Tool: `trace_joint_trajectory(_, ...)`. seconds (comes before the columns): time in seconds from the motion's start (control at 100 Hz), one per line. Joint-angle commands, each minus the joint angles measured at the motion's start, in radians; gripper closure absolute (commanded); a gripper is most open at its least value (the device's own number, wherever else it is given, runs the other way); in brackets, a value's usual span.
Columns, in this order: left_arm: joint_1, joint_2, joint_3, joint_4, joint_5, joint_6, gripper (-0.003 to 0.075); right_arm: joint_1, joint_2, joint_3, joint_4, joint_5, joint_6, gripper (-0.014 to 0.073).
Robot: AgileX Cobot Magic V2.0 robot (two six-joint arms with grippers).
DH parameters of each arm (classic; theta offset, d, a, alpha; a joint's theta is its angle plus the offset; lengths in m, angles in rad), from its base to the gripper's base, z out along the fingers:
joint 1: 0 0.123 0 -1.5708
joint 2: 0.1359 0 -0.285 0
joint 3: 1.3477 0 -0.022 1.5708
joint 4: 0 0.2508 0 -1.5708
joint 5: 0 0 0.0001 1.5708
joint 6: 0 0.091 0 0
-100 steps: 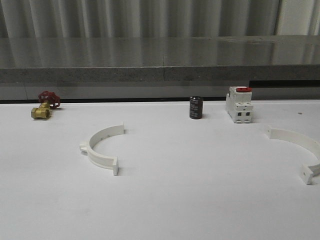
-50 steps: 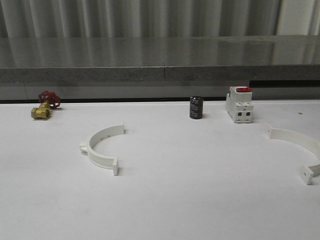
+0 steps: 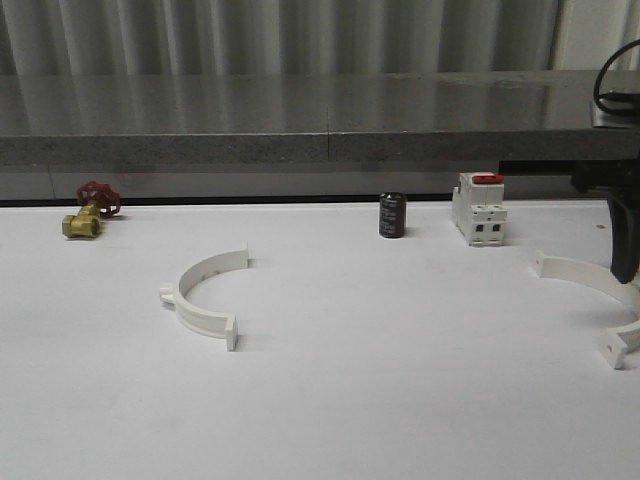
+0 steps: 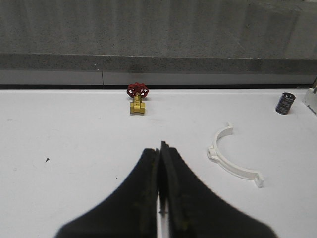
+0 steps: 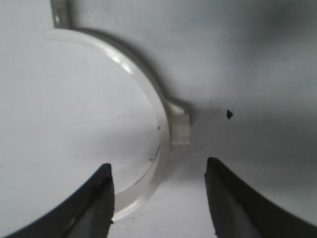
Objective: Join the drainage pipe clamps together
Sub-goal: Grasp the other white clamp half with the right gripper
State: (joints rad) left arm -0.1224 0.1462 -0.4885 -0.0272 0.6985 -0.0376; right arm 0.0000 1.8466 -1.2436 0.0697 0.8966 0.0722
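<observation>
Two white half-ring drainage pipe clamps lie apart on the white table. The left clamp (image 3: 200, 315) lies at centre-left and also appears in the left wrist view (image 4: 235, 170), off to the side of my left gripper (image 4: 160, 148). That gripper is shut and holds nothing. The right clamp (image 3: 585, 272) lies at the far right. My right gripper (image 3: 628, 270) hangs over its far-right curve. In the right wrist view it (image 5: 158, 166) is open, and the clamp's band (image 5: 141, 74) runs between its fingers without touching them.
A brass valve with a red handle (image 3: 88, 212) sits at the back left. A black cylinder (image 3: 392, 215) and a white breaker with a red switch (image 3: 478, 210) stand at the back centre-right. A grey ledge (image 3: 320, 120) runs behind the table.
My right arm has come into the front view at the right edge, down over the right clamp. Neither clamp has moved.
</observation>
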Motion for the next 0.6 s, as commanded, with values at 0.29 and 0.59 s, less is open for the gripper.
trace_joint_trajectory(0.29, 0.001, 0.013, -0.024, -0.003, -0.07, 0.002, 0.0741, -0.007, 0.063, -0.065, 0.007, -0.012, -0.004, 0.0209)
trace_joint_trajectory(0.59, 0.001, 0.013, -0.024, -0.003, -0.07, 0.002, 0.0741, -0.011, 0.063, -0.077, 0.007, -0.007, -0.004, 0.0531)
